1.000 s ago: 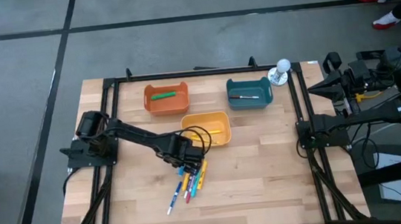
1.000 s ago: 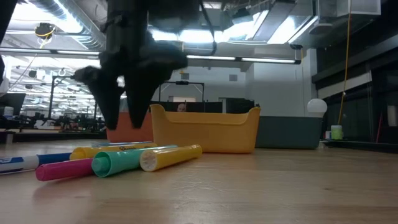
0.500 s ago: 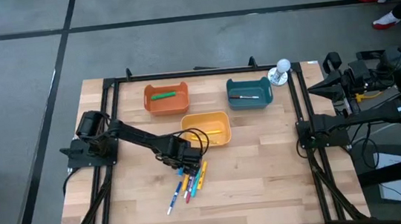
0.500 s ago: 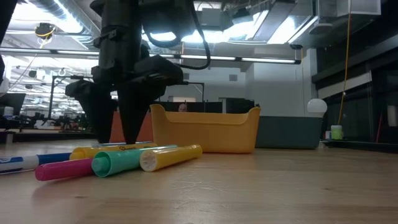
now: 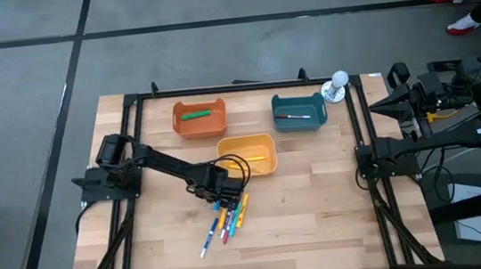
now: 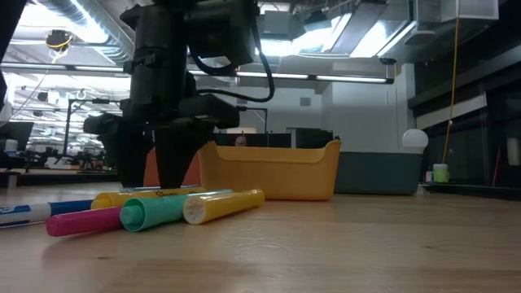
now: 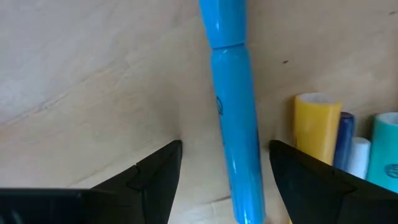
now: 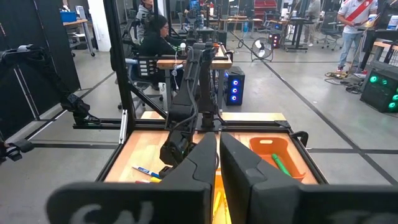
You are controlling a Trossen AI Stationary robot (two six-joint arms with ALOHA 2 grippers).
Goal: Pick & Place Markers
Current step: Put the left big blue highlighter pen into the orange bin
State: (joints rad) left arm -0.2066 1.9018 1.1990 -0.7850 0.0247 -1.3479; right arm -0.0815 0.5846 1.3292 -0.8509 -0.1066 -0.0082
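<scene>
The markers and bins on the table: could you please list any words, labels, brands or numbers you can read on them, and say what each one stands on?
No text can be read.
Blue marker between the open fingers of the left gripper: a small dark mark on its barrel, too blurred to read.
Teal marker beside it: a printed mark, too blurred to read.
Yellow bin, orange bin, teal bin: no lettering visible.

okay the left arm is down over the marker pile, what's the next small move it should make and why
Probably close the left tool on the blue marker. The marker lies between its open fingers, which sit low at the wood, so it looks lined up to grip. The right arm waits off the table's edge.
</scene>
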